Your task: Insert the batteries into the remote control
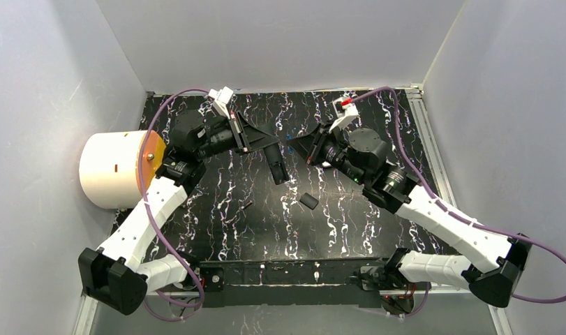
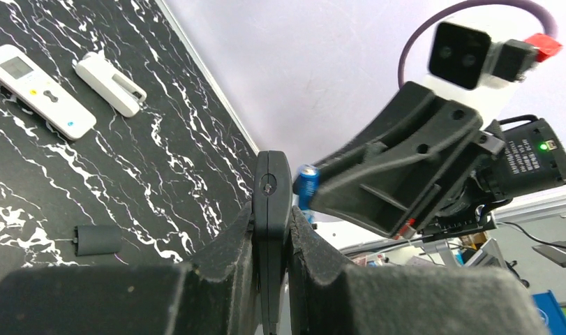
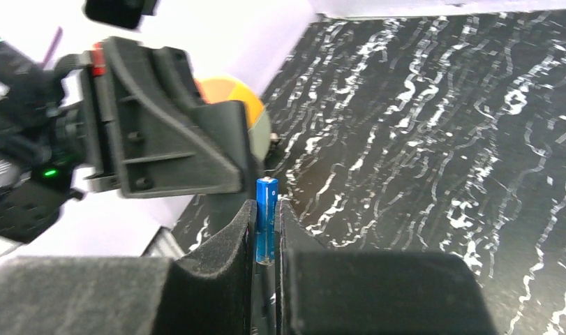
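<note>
Right claw [image 3: 266,225] pinched the blue battery [image 3: 267,197], top end sticking out. Left claw [image 2: 271,225] clamped the remote [image 2: 271,183] edge-on.

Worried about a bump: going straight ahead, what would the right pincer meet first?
Probably the black remote held in the left pincer, just beyond the right pincer's blue battery; depth is unclear.

Overhead looks down; close wrist views face each other, sharing battery [image 2: 307,184]
</note>
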